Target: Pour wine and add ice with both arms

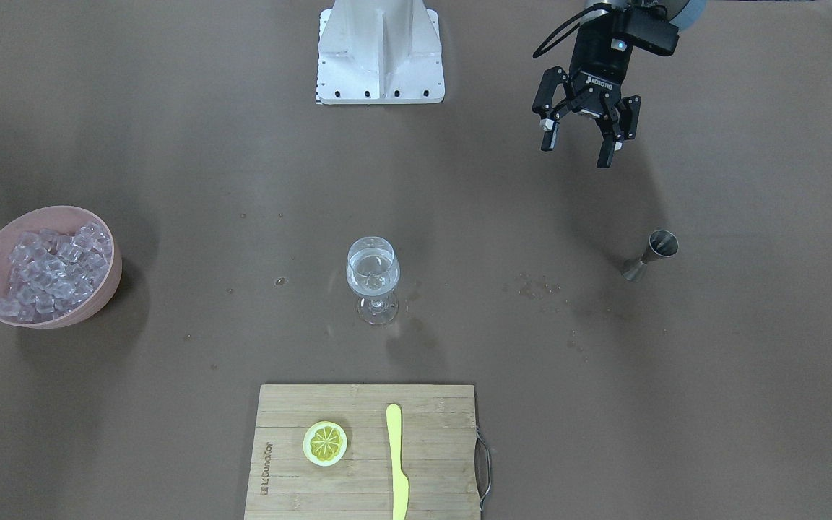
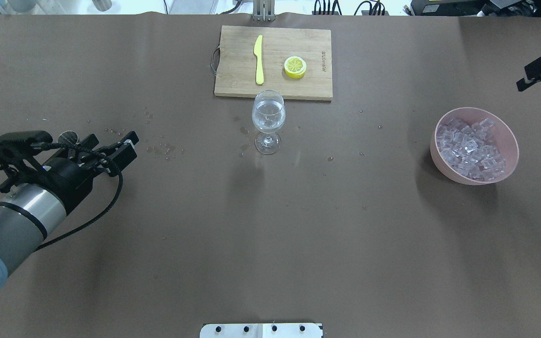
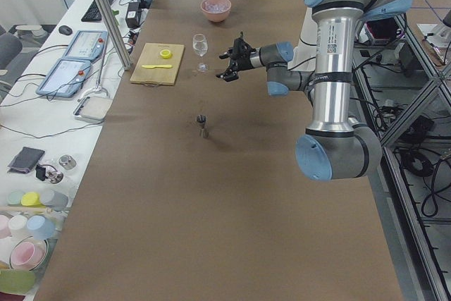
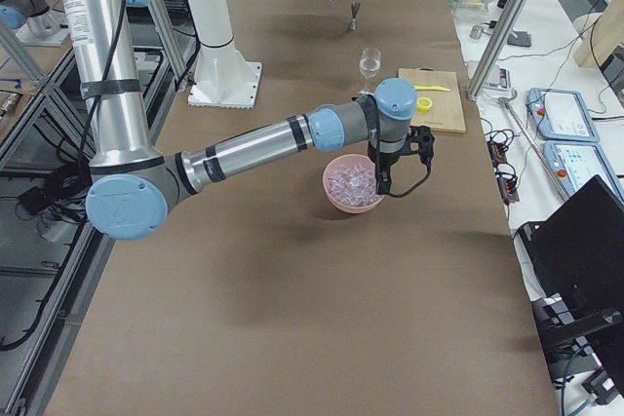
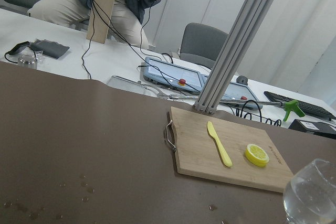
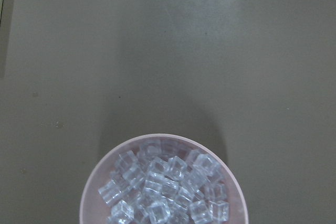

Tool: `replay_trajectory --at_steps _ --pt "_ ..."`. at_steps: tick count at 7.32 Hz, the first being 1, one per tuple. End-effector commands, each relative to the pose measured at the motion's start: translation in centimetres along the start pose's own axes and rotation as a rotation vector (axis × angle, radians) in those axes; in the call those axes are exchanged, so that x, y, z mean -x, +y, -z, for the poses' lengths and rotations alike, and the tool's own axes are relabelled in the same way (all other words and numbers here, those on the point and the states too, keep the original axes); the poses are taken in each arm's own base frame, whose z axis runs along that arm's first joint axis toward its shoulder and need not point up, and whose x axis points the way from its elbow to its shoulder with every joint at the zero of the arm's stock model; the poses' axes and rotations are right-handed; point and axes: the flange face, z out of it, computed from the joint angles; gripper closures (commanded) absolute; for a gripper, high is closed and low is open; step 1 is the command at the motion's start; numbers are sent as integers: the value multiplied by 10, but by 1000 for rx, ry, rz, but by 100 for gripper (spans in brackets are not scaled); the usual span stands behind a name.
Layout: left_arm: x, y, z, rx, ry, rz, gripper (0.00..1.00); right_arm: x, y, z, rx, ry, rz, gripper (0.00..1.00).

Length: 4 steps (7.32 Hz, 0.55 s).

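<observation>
A stemmed wine glass (image 1: 373, 273) holds clear wine and stands mid-table; it also shows in the overhead view (image 2: 268, 117) and at the left wrist view's corner (image 5: 312, 195). A pink bowl (image 1: 107, 287) holds several ice cubes (image 1: 51, 271). My left gripper (image 1: 576, 152) is open and empty, raised near a steel jigger (image 1: 651, 254). My right gripper (image 2: 540, 87) hovers open above the far side of the bowl (image 2: 458, 177). The right wrist view looks down on the ice (image 6: 163, 187) in the bowl (image 6: 157, 136).
A wooden cutting board (image 1: 365, 484) at the far edge carries a lemon slice (image 1: 325, 443) and a yellow knife (image 1: 396, 462). Water drops (image 1: 531, 285) lie between glass and jigger. The white robot base (image 1: 380, 54) stands at the near edge.
</observation>
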Motion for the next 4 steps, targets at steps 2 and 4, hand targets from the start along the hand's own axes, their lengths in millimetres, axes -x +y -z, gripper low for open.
replay_trajectory --at_steps 2,4 --pt "-21 -111 -56 179 -180 -122 2 68 7 -48 8 33 79 0" --pt "18 -149 -74 314 -308 -262 2 88 21 -88 1 114 154 0"
